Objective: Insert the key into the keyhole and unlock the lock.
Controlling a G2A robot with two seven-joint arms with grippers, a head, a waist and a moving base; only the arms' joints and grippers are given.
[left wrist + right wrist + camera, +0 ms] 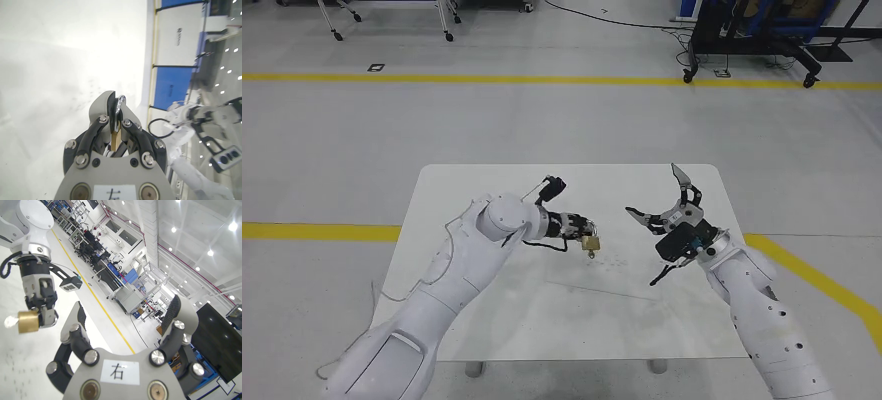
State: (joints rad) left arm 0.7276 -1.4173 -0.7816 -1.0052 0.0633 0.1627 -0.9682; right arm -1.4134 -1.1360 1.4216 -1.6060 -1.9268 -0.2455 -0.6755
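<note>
A brass padlock (591, 242) hangs over the middle of the white table (542, 310). My left gripper (582, 233) is shut on its silver shackle (121, 101), and the brass body (115, 140) shows through the gap between the fingers. In the right wrist view the padlock (28, 322) sticks out sideways from the left gripper (47, 315). A blurred silvery piece (9, 321), apparently the key, juts from the body's free end. My right gripper (652, 192) is to the right of the lock and clear of it. It is wide open (128, 306) with nothing between its fingers.
Small dark specks (617, 262) mark the tabletop below the lock. The table's right edge (734, 250) lies close to the right arm. Yellow floor lines (542, 78) and wheeled racks (392, 15) are far beyond the table.
</note>
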